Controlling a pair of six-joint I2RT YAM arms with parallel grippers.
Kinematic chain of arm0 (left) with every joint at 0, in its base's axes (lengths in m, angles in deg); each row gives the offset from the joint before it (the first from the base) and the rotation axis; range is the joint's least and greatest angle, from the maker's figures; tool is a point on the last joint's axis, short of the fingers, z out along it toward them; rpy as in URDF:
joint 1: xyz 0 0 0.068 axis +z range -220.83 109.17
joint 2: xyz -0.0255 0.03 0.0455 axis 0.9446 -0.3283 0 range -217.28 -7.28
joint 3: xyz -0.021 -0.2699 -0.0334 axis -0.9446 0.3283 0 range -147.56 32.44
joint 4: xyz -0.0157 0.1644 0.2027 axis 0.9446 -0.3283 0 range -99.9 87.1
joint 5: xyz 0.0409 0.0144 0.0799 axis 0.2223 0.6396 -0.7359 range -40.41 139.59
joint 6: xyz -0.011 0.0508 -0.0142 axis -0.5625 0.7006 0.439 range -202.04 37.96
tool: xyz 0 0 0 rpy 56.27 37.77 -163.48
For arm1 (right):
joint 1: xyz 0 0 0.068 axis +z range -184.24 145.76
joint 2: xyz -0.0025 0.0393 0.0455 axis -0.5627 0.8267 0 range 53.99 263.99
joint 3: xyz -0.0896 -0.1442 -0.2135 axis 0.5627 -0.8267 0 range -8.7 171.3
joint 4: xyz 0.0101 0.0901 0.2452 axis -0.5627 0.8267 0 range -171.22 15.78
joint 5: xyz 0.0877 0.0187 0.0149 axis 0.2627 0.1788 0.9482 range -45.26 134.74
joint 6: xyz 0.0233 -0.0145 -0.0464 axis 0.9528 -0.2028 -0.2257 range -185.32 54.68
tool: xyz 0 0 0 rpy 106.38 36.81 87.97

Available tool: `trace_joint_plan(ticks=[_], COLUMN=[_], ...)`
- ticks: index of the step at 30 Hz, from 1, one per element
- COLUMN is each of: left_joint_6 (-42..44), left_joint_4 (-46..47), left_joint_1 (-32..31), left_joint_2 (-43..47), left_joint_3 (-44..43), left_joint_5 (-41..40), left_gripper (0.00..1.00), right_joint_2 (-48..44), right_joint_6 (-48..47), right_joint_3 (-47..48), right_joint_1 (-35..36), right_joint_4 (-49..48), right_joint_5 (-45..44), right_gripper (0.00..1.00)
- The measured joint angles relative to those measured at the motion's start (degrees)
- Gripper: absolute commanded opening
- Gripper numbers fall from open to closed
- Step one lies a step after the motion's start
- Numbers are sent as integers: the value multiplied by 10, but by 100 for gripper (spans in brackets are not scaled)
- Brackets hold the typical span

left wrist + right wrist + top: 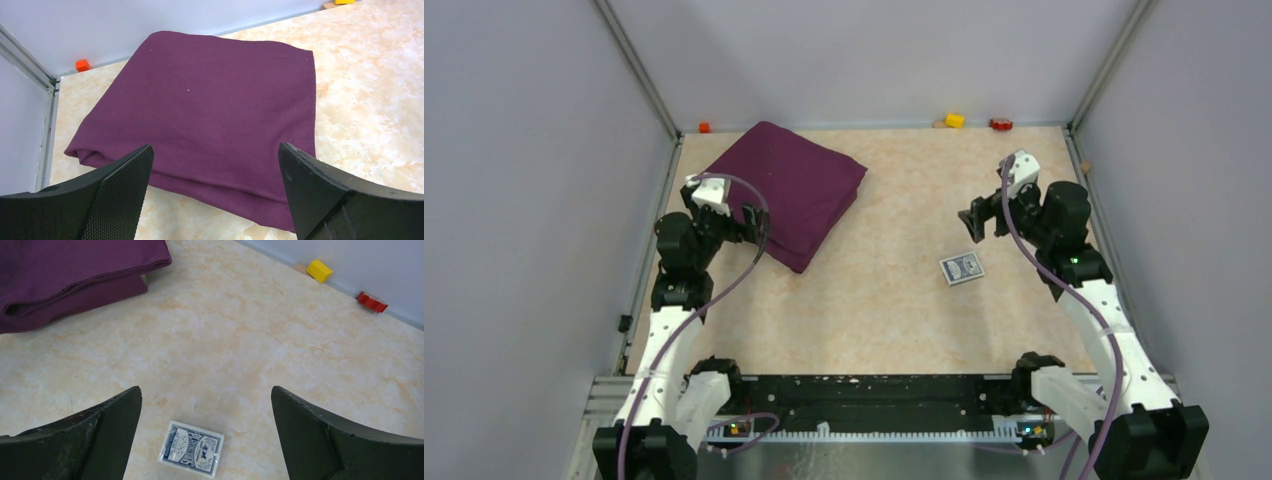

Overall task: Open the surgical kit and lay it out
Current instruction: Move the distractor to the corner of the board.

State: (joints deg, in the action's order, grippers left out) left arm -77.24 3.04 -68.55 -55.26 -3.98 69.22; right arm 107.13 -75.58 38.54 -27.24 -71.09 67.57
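Observation:
The surgical kit is a folded dark purple cloth wrap (789,190) lying closed at the table's back left. It fills the left wrist view (200,100), and its corner shows in the right wrist view (65,270). The steel tray and the instruments are not in view. My left gripper (757,225) is open and empty high above the wrap's near edge, jaws wide (215,150). My right gripper (977,222) is open and empty at the right, well apart from the wrap, hovering over bare table (206,390).
A blue-white card packet (961,268) lies flat just below the right gripper, also in the right wrist view (191,448). An orange block (704,127), a yellow block (954,120) and a red block (1000,124) sit along the back wall. Walls enclose the table (874,300).

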Motion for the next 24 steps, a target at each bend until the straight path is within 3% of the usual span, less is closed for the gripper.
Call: trace_joint_plan(ticks=[13, 19, 24], left_joint_6=[21, 24, 24], left_joint_4=[0, 0, 0], left_joint_1=[2, 3, 3], left_joint_2=[-3, -10, -13], left_joint_3=[0, 0, 0], left_joint_5=[83, 109, 120], left_gripper=[99, 99, 99], right_joint_2=[74, 111, 162], right_joint_6=[-170, -258, -302], right_joint_3=[27, -17, -43], right_joint_1=[32, 118, 131], right_joint_4=[182, 233, 250], right_joint_5=[11, -53, -104], right_gripper=[98, 95, 92])
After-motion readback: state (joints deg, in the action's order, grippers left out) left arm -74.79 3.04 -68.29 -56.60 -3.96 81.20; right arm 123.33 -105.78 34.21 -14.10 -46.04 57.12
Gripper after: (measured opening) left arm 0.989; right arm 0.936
